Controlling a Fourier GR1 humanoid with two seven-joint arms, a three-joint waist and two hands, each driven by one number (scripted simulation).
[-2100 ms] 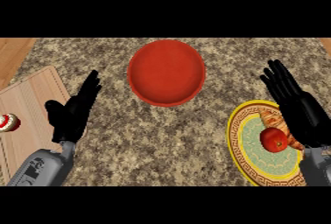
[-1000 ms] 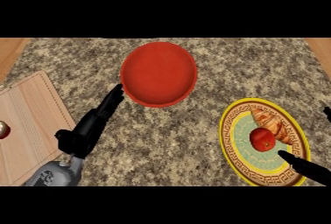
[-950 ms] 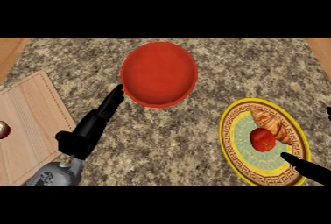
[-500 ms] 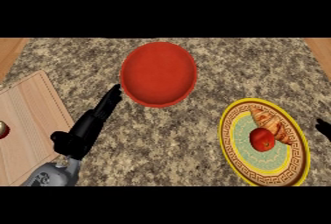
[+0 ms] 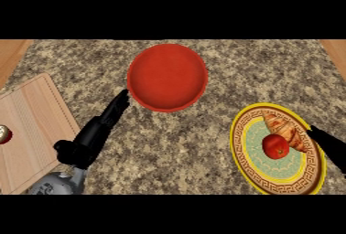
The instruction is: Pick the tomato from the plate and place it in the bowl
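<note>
A red tomato (image 5: 274,146) lies in the middle of a yellow-rimmed patterned plate (image 5: 250,161) at the right, beside a croissant (image 5: 285,129). The red bowl (image 5: 166,76) stands at the upper centre of the stone counter and holds nothing. My left hand (image 5: 94,135) lies at the lower left with straight fingers pointing up toward the bowl's left rim. Only part of my right hand (image 5: 329,142) shows at the right edge, over the plate's right rim, right of the tomato and apart from it; its fingertips are in view and the rest is cut off by the frame.
A wooden cutting board (image 5: 30,129) lies at the left edge, with a small red and white object (image 5: 3,135) on it at the frame's border. Wooden surfaces show at the top corners beyond the counter.
My right hand has moved farther left into view, over the plate's right rim, at about the same height as before. The left hand and the objects have barely shifted.
</note>
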